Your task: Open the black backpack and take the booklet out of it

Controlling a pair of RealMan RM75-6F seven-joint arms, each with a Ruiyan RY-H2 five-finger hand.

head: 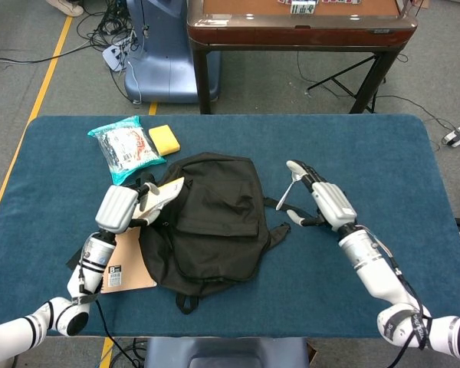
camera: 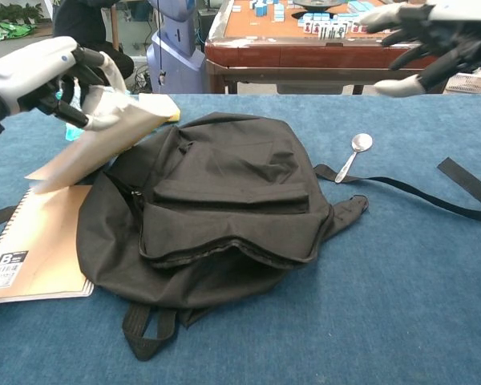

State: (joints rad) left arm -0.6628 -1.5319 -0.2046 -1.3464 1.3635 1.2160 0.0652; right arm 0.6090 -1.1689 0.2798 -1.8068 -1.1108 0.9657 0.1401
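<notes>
The black backpack [head: 215,222] [camera: 224,192] lies flat in the middle of the blue table, its front opening sagging toward me. My left hand [head: 123,207] [camera: 36,76] grips a cream booklet [head: 162,192] [camera: 96,136], tilted, just above the backpack's left edge. My right hand [head: 322,201] [camera: 433,32] hovers to the right of the backpack with fingers spread, holding nothing and clear of the bag.
A tan spiral notebook [head: 124,264] [camera: 28,249] lies left of the backpack, under the left hand. A spoon [camera: 354,148] and a loose black strap [camera: 441,200] lie at the right. A snack bag [head: 125,146] and yellow sponge [head: 164,139] sit at the back left. A brown table [head: 299,31] stands beyond.
</notes>
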